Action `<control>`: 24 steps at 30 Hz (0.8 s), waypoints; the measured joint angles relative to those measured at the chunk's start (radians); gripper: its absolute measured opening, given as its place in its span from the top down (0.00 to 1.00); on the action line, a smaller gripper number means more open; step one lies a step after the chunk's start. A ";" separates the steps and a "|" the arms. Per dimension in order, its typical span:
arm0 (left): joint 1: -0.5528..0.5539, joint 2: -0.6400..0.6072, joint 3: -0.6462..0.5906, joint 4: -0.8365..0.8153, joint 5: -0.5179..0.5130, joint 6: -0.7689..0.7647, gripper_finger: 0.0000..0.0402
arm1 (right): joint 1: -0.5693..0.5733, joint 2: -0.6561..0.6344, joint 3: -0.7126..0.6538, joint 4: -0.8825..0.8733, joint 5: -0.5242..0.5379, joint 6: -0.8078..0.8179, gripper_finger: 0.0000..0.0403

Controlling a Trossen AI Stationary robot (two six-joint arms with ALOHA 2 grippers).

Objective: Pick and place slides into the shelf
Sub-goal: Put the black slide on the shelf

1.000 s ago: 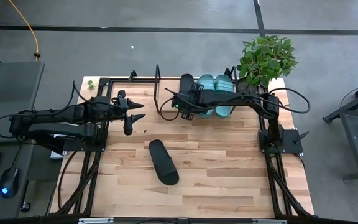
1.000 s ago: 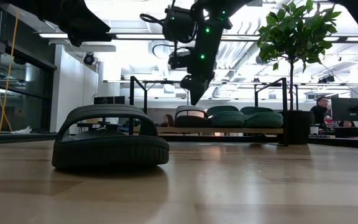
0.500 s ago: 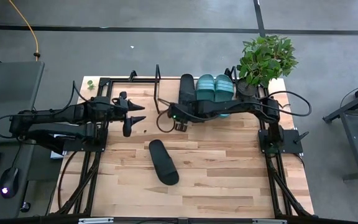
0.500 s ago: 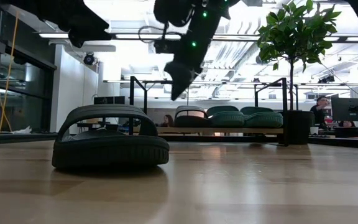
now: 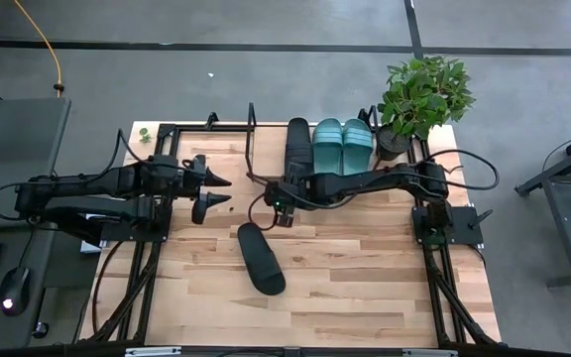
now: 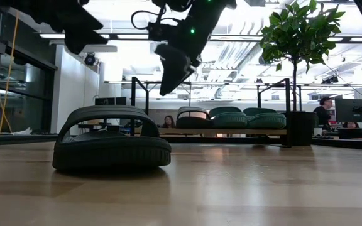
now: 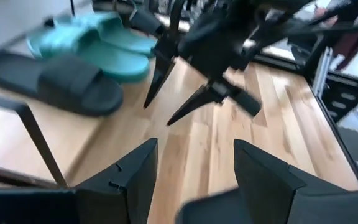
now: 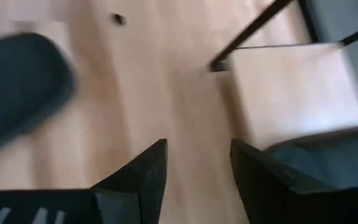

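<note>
One black slide lies sole-down on the table near its middle, and looms large in the low view. On the shelf at the far edge sit another black slide and two teal slides, all resting on its wooden board. My right gripper hovers open just on the far side of the loose black slide, which shows in its wrist view. My left gripper hangs open above the table, left of the right gripper.
A potted plant stands at the table's far right corner, beside the shelf. A black tube frame runs along the table's sides. The shelf's left part holds nothing. People sit in the room beyond. Bare wood lies near and right of the loose slide.
My right gripper has drawn back from the shelf, moving toward the table's near edge and left, toward the loose black slide, staying open. The left gripper has shifted slightly toward the near edge. No slide has moved.
</note>
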State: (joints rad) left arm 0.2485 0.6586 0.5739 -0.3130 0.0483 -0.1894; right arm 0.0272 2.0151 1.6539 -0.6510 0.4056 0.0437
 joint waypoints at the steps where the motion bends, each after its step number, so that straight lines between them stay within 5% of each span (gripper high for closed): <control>1: 0.000 0.000 0.000 -0.017 0.011 -0.004 0.52 | 0.006 0.000 0.000 0.000 -0.023 0.026 0.59; 10: 0.000 0.000 -0.004 -0.131 0.080 -0.052 0.52 | 0.050 0.000 0.000 -0.002 -0.130 0.160 0.59; 24: 0.000 0.064 -0.113 0.036 0.250 -0.082 0.52 | 0.165 0.000 0.000 0.003 -0.216 0.176 0.59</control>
State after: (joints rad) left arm 0.2481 0.7225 0.4614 -0.2771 0.2986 -0.2715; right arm 0.1919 2.0155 1.6539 -0.6478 0.1896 0.2198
